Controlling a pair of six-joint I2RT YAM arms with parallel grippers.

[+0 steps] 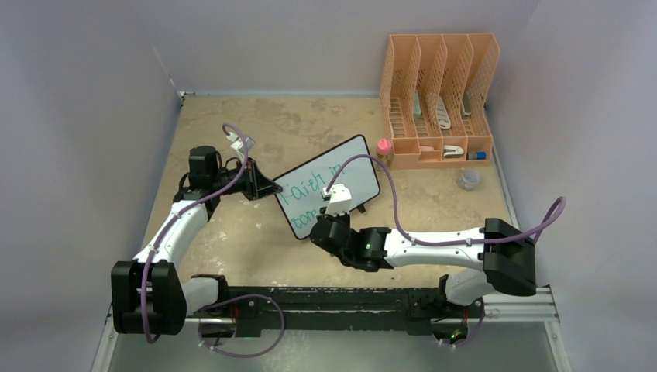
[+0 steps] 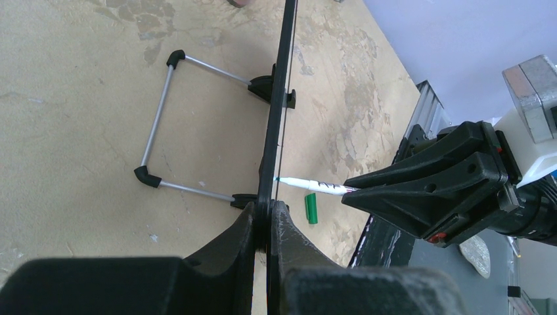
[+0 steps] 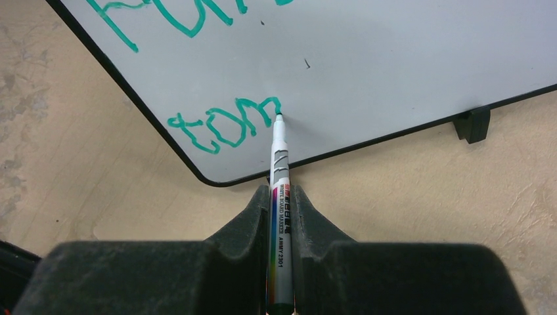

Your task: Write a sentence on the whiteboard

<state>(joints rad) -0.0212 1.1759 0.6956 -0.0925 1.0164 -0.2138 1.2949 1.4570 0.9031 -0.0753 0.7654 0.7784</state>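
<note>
The whiteboard [image 1: 341, 167] stands tilted mid-table on its wire stand [image 2: 157, 131]; it also shows in the right wrist view [image 3: 394, 65]. Green lettering [image 3: 226, 125] reads "Faith in" above "tom". My left gripper [image 2: 268, 210] is shut on the board's black frame [image 2: 279, 98] at its left edge, seen edge-on. My right gripper [image 3: 281, 197] is shut on a white marker [image 3: 279, 170], whose tip touches the board just after the "m". The marker also shows in the left wrist view [image 2: 315, 185].
A green marker cap [image 2: 311, 209] lies on the table in front of the board. An orange file rack [image 1: 438, 101] stands at the back right, with a small pink-capped bottle [image 1: 383, 147] and a clear lid [image 1: 467, 180] near it.
</note>
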